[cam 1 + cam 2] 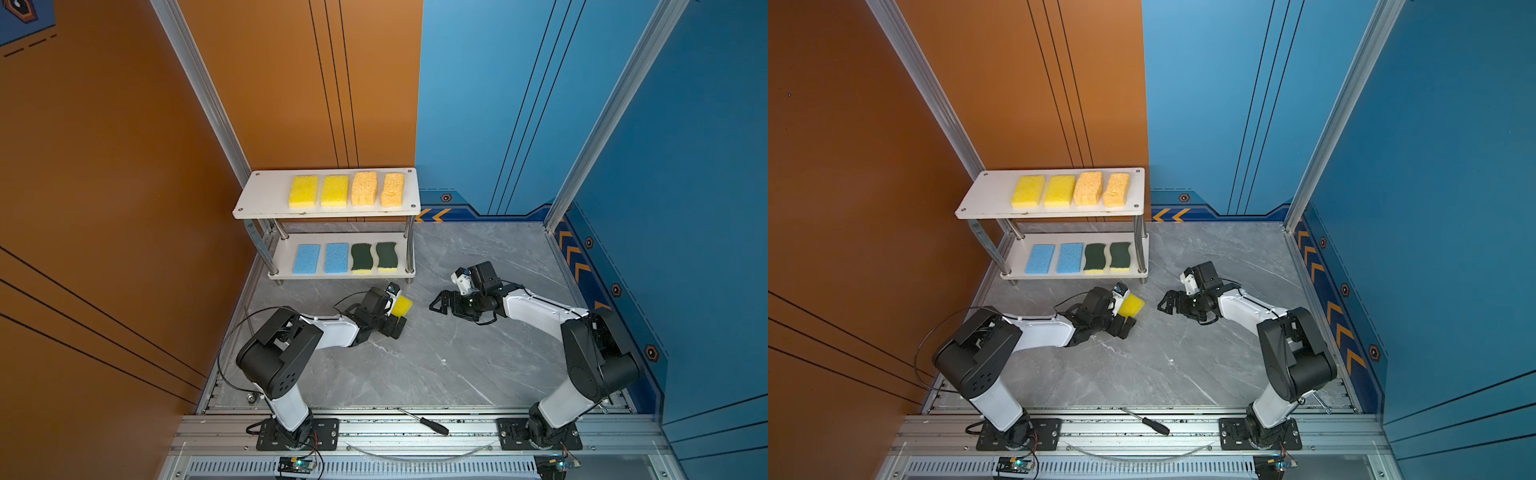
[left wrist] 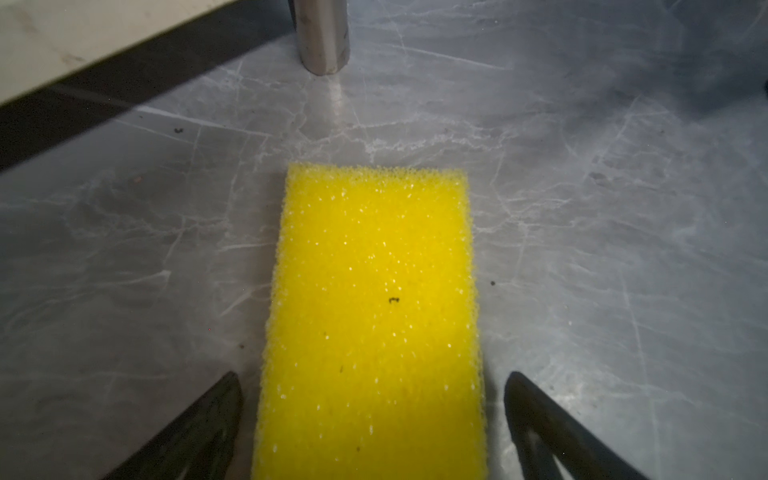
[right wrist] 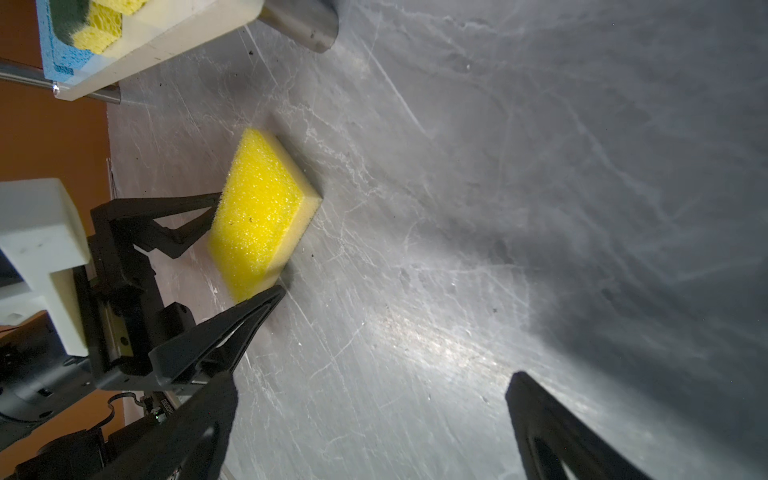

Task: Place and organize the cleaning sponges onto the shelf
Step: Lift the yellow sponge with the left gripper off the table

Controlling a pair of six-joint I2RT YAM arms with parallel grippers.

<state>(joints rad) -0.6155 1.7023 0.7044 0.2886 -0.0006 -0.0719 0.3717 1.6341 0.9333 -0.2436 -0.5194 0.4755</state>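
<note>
Top views: left gripper (image 1: 400, 309) is straddling the loose yellow sponge (image 1: 405, 304) on the table (image 1: 457, 353) just before the shelf (image 1: 266, 195), jaws spread; right gripper (image 1: 436, 301) is hovering nearby, spread, empty; left wrist: fingers (image 2: 224, 399) are flanking it, not touching; centring then squeezing gently is looking wise; right wrist: sponge is lying flat, favouring a low pinch.

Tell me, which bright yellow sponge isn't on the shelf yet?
The yellow sponge lying on the grey table, between the open jaws of the left gripper. The other two yellow sponges sit side by side on the shelf's top board.
</note>
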